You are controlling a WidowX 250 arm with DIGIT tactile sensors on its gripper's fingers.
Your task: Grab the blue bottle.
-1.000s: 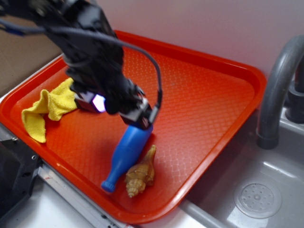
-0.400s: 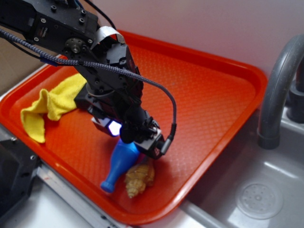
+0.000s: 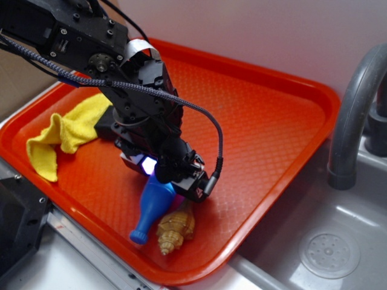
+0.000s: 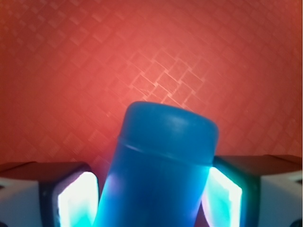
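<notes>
In the exterior view, an orange tray (image 3: 272,121) sits on the counter beside a grey sink (image 3: 338,241) and its faucet (image 3: 351,115). The blue bottle (image 3: 152,206) lies near the tray's front edge, its narrow neck pointing toward that edge and its body running up under the pincer (image 3: 172,181). The black arm reaches down from the upper left, and the pincer's fingers straddle the bottle's upper body. A tan seashell (image 3: 175,228) lies just beside the bottle on its right, seemingly touching it. A yellow cloth (image 3: 63,133) is bunched by the tray's left edge.

In the wrist view, the blue bottle (image 4: 158,170) fills the lower middle, its flat end toward the tray's textured floor (image 4: 142,52). A glowing pad (image 4: 75,198) stands at each side, the right one (image 4: 221,196) against the bottle's wall, the left very close; the pincer looks closed around the bottle, though firm contact on the left cannot be told.
</notes>
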